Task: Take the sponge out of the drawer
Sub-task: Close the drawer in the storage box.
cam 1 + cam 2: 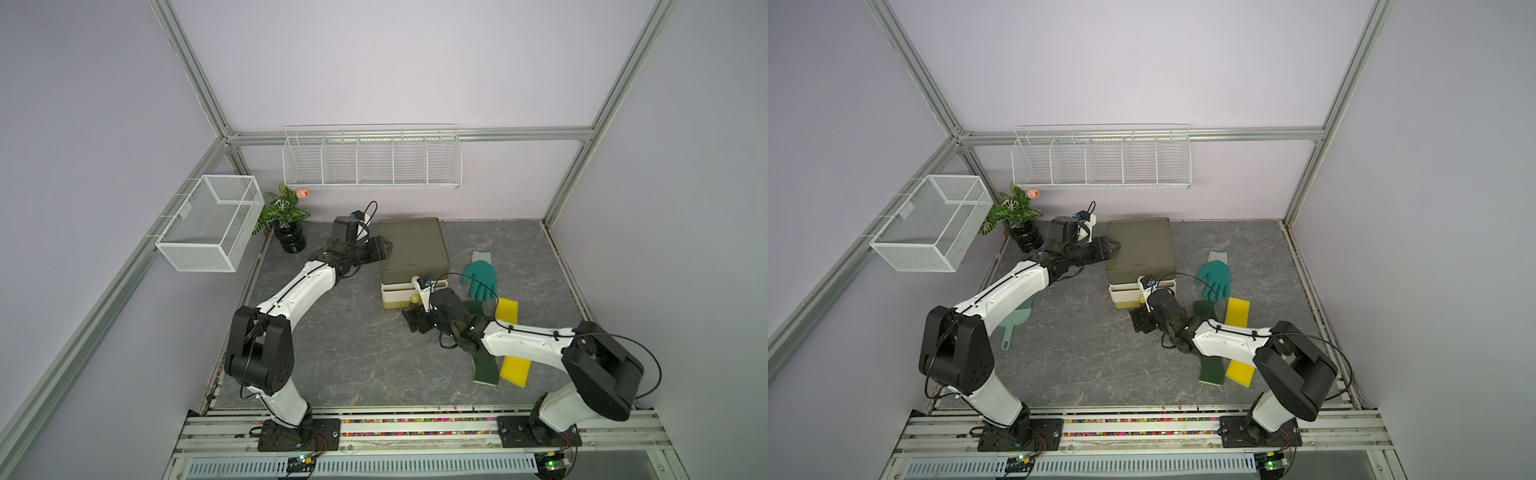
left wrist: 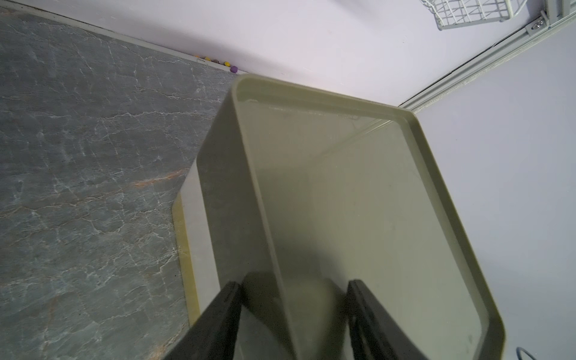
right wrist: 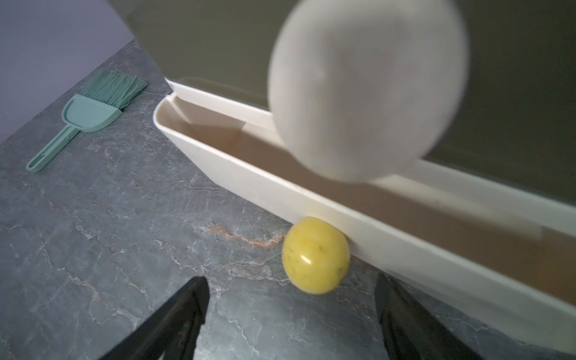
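Observation:
The drawer unit (image 1: 413,245) has an olive top and stands at the back middle of the table. Its white drawer (image 3: 280,193) is pulled out a little and shows only a bare strip of its inside. A yellow sponge (image 1: 508,309) and a dark green one (image 1: 485,368) lie on the table to the right, partly under my right arm. My right gripper (image 3: 290,280) is open and empty, low in front of the drawers, just short of the yellow knob (image 3: 316,255). My left gripper (image 2: 293,283) straddles the unit's upper left edge with its jaws apart.
A teal glove (image 1: 481,278) lies right of the unit. A mint hand brush (image 3: 90,115) lies on the left, partly under my left arm. A potted plant (image 1: 284,216) stands at the back left. A wire basket (image 1: 212,222) and a wire shelf (image 1: 372,160) hang on the walls.

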Tool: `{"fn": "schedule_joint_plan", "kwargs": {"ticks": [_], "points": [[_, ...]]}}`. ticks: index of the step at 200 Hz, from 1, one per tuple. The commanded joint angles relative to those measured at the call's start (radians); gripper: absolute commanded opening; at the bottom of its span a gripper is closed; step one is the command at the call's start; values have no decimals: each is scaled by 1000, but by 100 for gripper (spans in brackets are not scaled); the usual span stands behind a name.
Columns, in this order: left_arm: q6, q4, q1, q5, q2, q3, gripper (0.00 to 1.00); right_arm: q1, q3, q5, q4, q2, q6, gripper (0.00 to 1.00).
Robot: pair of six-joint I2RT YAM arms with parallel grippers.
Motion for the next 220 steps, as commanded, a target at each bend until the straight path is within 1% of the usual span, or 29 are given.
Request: {"fn": "schedule_joint_plan", "kwargs": {"ticks": [1, 47, 102, 141, 164, 187, 220], "points": [[22, -115, -26, 32, 50, -28, 58, -9, 17, 30, 70, 22, -35, 89], [25, -117, -24, 32, 53, -25, 58, -21, 36, 38, 109, 64, -66, 89], [28, -119, -26, 33, 54, -24, 58, -32, 50, 34, 124, 97, -68, 89], [31, -125, -25, 30, 52, -22, 57, -35, 53, 18, 111, 96, -62, 89], [35, -126, -26, 28, 52, -20, 58, -31, 23, 10, 111, 67, -37, 89], [27, -119, -26, 31, 55, -23, 58, -4, -16, 48, 107, 18, -19, 89], [21, -108, -25, 35, 59, -29, 58, 47, -61, 161, 105, -28, 21, 89]]}}
